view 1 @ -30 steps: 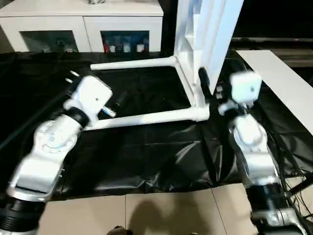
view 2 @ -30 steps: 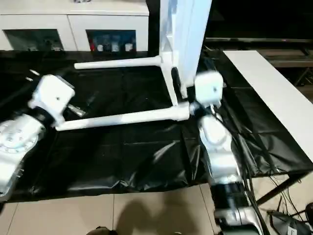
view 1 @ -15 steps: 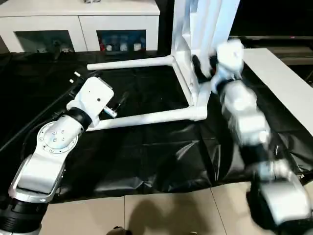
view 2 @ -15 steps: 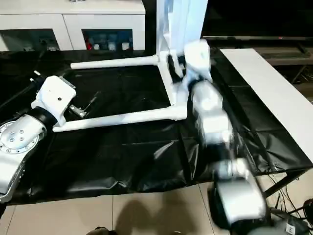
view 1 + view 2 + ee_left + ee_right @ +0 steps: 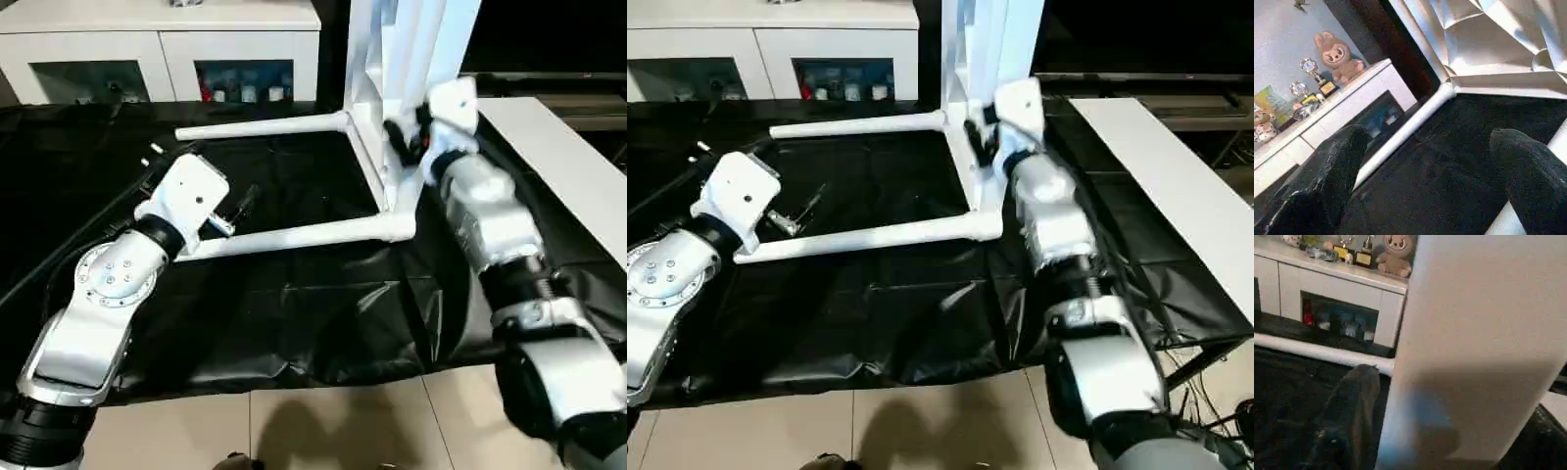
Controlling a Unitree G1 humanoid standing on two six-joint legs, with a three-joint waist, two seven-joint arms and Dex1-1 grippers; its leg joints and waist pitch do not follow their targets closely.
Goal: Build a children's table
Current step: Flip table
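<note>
Head views: I see the tabletop (image 5: 411,59) standing on edge on the black cloth (image 5: 294,313), far and right of centre. Two legs are plugged into its corner sockets and run level toward the left: the far leg (image 5: 265,126) and the near leg (image 5: 294,236). My right gripper (image 5: 404,147) is at the tabletop's near edge, well above the near leg's socket end. One black finger lies on the left face of the panel; the other is hidden behind it. The right forearm (image 5: 480,220) reaches up and forward from the near right. My left gripper (image 5: 235,208) hovers just above the free end of the near leg, apart from it, fingers spread and holding nothing. The left forearm (image 5: 108,294) slants up from the near left. A white cabinet (image 5: 157,49) stands behind the cloth, and a white board (image 5: 568,166) lies at the far right.

Left wrist view: both fingers (image 5: 1337,166) stand wide apart with only cloth between them. The far leg (image 5: 1405,132) runs beyond them to the ribbed underside (image 5: 1488,44).

Right wrist view: the tabletop's edge (image 5: 1479,347) sits between the jaws, one finger (image 5: 1352,406) close along it. The grip is still closing.
</note>
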